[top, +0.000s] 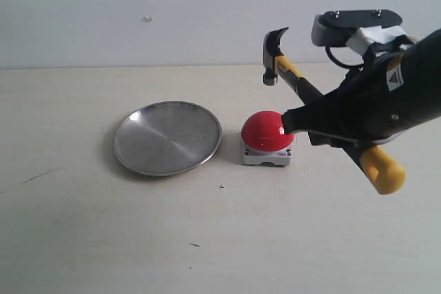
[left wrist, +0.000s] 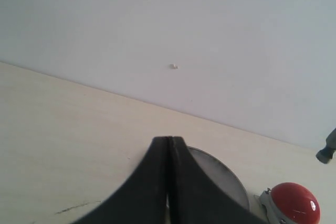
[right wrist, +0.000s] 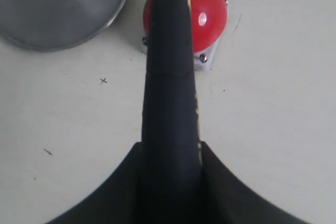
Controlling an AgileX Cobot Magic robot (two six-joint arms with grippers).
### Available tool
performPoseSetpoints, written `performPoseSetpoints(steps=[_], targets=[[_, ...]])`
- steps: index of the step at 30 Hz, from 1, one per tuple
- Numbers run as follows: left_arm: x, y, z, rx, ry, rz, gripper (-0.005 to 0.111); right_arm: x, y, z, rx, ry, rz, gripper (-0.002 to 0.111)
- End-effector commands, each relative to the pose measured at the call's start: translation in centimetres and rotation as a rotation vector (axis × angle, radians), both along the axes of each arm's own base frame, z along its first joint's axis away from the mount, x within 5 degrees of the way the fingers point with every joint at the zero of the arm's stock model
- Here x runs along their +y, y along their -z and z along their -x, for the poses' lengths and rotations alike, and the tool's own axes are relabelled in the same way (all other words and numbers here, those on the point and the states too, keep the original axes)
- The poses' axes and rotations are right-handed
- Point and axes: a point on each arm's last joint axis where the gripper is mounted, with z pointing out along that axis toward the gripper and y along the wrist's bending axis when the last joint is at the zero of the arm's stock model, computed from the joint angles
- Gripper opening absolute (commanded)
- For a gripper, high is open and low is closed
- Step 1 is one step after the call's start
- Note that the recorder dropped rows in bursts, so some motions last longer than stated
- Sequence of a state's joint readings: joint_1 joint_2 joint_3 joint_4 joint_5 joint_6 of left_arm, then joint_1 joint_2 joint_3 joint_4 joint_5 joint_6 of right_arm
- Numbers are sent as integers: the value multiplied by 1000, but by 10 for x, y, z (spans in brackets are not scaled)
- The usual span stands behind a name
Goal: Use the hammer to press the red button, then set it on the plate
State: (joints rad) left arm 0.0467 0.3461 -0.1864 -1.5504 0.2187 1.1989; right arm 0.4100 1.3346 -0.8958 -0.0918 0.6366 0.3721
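Observation:
My right gripper is shut on the black handle of the hammer. The hammer is held in the air, tilted. Its dark head is up behind the red button and its yellow end points toward the front right. The button sits on its grey base just right of the silver plate; the handle passes above it without touching. My left gripper is shut and holds nothing. Beyond it lie the plate and the button. The exterior view does not show the left gripper.
The pale tabletop carries a few small dark marks and meets a plain white wall at the back. The right arm's black body hangs over the table's right side.

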Motion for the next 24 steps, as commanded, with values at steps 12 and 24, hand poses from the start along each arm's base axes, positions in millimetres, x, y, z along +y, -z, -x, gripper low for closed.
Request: performPoseSetpoints(steps=[12,24], targets=[[1,0,1,-6,-6,-6,0,6,1,-17,62,-54,67,0],[1,0,1,-6,-6,-6,0,26,3,-37,-6,-66,-98,0]])
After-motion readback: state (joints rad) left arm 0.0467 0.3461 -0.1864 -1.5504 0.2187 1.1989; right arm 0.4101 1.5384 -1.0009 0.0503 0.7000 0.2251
